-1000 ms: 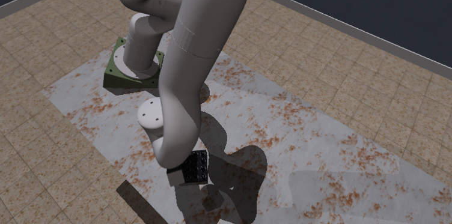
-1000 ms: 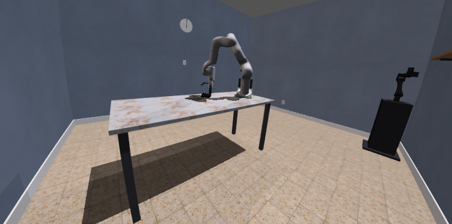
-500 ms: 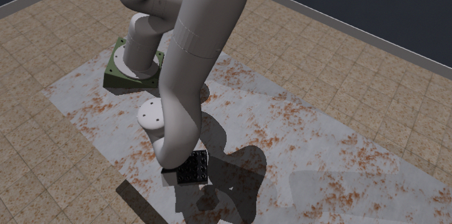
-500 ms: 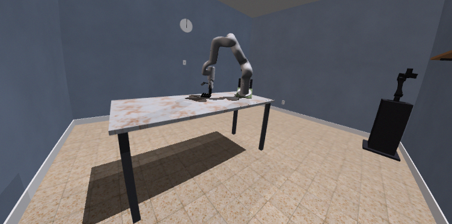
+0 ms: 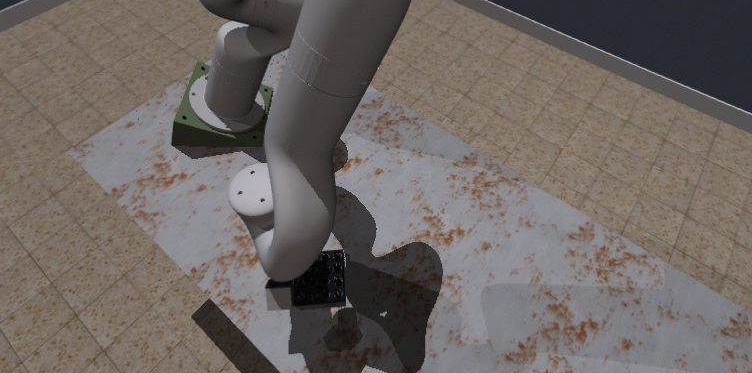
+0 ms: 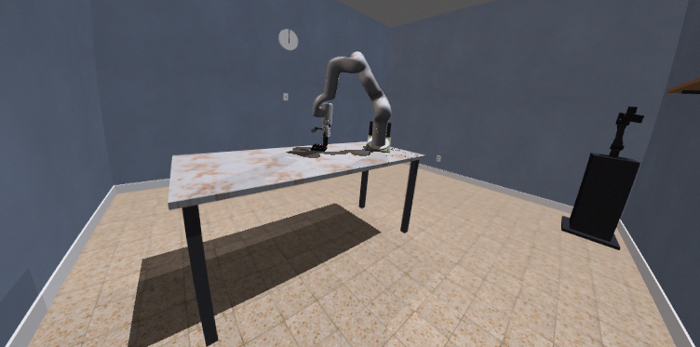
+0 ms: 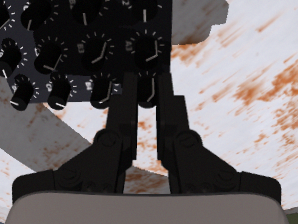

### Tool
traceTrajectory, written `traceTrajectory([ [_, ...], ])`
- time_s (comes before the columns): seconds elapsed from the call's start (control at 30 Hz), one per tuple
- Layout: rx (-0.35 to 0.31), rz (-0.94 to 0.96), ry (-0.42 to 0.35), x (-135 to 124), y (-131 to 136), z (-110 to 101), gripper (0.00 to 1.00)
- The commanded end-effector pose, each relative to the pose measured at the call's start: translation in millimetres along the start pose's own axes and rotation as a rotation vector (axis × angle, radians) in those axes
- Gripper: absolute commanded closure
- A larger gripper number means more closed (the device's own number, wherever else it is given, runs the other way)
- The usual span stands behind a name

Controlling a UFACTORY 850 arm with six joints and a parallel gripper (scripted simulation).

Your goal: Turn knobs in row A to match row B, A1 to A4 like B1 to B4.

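The black knob box [image 5: 319, 302] [image 6: 318, 147] [image 7: 120, 65] stands on the table under the arm. My gripper [image 6: 325, 141] [image 7: 147, 91] points down at its corner and is shut on knob A4 [image 7: 148, 94], one finger on each side. It is hidden behind the arm in the top view. In the wrist view A4's line runs toward the upper right, much like that of B4 [image 7: 101, 95]. Knobs A3 [image 7: 145, 54] and B3 [image 7: 94, 54] both point to the upper right. A2 [image 7: 144, 11] and B2 [image 7: 84, 11] both point down. A1 and B1 are outside the wrist view.
Rows C and D lie to the left in the wrist view, with C4 [image 7: 59, 94] and D4 [image 7: 21, 96] nearest the gripper's side. The box stands near one long edge of the table [image 5: 516, 243] [image 6: 235, 173]. The arm's green base [image 5: 215, 135] [image 6: 371, 148] is behind it.
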State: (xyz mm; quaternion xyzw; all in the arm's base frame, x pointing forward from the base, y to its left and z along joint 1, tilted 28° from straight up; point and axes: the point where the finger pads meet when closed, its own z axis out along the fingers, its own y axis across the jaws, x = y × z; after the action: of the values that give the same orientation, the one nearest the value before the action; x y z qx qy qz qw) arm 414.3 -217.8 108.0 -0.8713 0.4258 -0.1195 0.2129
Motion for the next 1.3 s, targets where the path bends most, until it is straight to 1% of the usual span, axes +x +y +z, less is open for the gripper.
traceTrajectory([
  [0.0, 0.0, 0.001, 0.001, 0.7, -0.2, -0.4, 0.92],
  [0.37, 0.0, 0.001, 0.001, 0.7, -0.2, -0.4, 0.92],
  [0.4, 0.0, 0.001, 0.001, 0.7, -0.2, -0.4, 0.81],
  [1.27, 0.0, 0.001, 0.001, 0.7, -0.2, -2.7, 0.81],
])
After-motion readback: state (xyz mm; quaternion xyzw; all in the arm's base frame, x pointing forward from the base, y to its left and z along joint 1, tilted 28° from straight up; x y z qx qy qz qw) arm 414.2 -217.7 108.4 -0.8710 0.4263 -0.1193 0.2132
